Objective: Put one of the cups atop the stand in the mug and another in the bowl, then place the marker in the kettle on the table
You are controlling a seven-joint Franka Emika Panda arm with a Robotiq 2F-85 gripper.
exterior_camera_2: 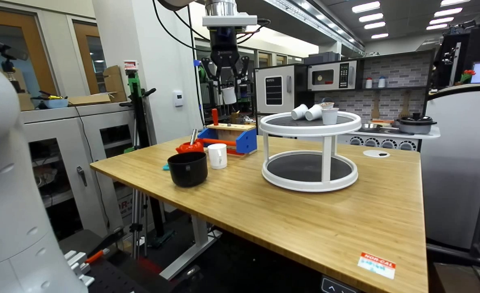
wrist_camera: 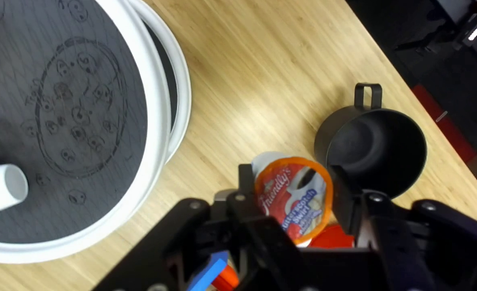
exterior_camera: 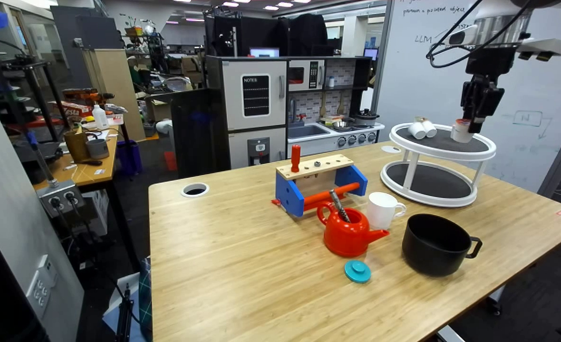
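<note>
While the pincer (wrist_camera: 291, 178) hangs, one cup (exterior_camera_2: 229, 96) between its jaws — gripped, aloft.

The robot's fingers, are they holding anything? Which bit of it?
Yes, a small white cup with an orange-rimmed top. The fingers pinch it by opposite sides, near that top.
</note>
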